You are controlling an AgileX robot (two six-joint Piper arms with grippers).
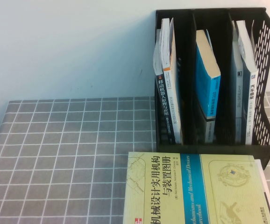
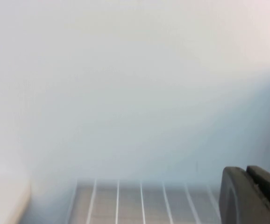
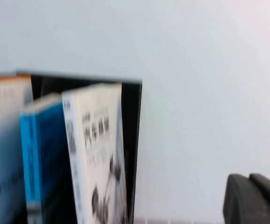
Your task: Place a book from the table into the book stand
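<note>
**Thick yellow-green book lies flat in front of the black stand**

The book (image 1: 191, 189) is a broad slab with a pale yellow-green cover, a blue vertical band, black Chinese title and fine line drawings. It lies face up on the table (image 1: 69, 149), just in front of the book stand (image 1: 261, 93) and outside it.

The stand is tall black plastic with perforated, slanted sides and three compartments, each already holding upright volumes; the middle one has a blue book with cream page edges (image 1: 207, 77).

The table wears a grey cloth ruled with a white grid. Behind it rises a plain pale wall.

The left gripper (image 2: 252, 196) shows only as a dark, rounded finger edge above the gridded cloth, facing the wall. The right gripper (image 3: 254, 198) shows likewise, with the stand ahead of it and to one side. Both pincers are clenched.
</note>
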